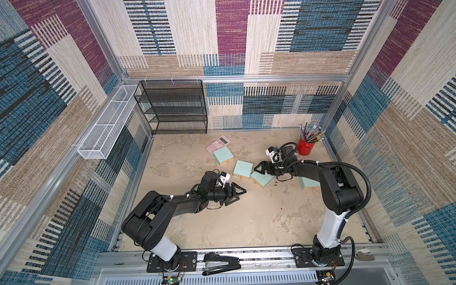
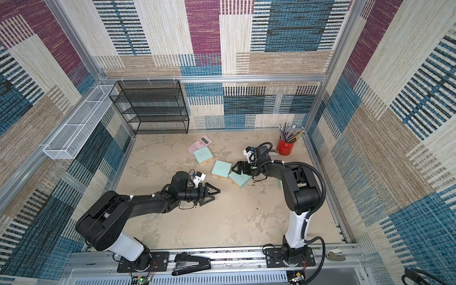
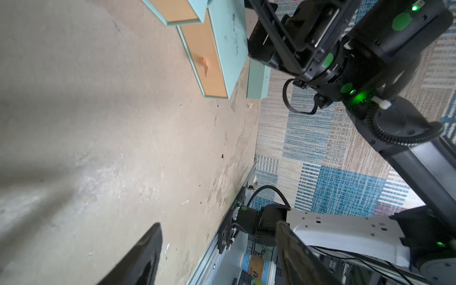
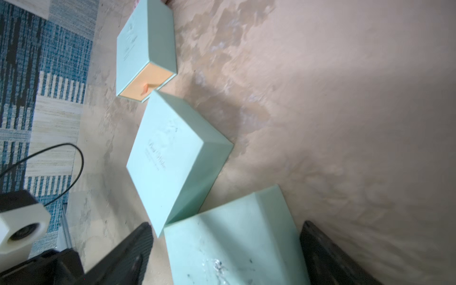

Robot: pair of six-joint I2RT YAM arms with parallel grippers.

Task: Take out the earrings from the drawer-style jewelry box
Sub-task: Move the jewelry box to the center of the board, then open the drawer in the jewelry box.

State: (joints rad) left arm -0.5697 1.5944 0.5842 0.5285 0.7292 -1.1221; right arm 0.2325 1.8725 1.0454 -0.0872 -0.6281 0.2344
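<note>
**Ana:** Where are the earrings (image 4: 217, 265) sitting?

**Ben:** They are not showing; the tiny pale glints are only shiny print on top of the scuffed mint box (image 4: 246, 234), in the right wrist view. A similar pale speck (image 3: 250, 105) is lying on the floor (image 3: 123, 148), just beside a box corner.

**Ana:** What is the right gripper (image 1: 257, 169) doing?

**Ben:** It is hovering over that same box with its fingers (image 4: 133, 249) spread wide, one on each side. I cannot tell whether they are touching it.

**Ana:** And the other boxes?

**Ben:** A second box (image 1: 243, 169) is sitting right against the scuffed one. A third box (image 1: 223, 156) is lying just beyond, its orange drawer front sitting flush. A fourth box (image 1: 308, 183) is lying partly hidden behind the right arm.

**Ana:** The left gripper (image 1: 238, 194)?

**Ben:** It is hanging over bare floor, near the boxes but apart from them. Its fingers are standing spread, with nothing between them.

**Ana:** Further out?

**Ben:** A pink calculator (image 1: 218, 143) is lying just beside the third box. A red cup (image 1: 306, 148) of pencils (image 1: 309, 132) is standing in the far corner. A black mesh shelf (image 1: 172, 108) is standing against the back wall, and a stapler (image 1: 220, 265) is lying on the front rail.
</note>
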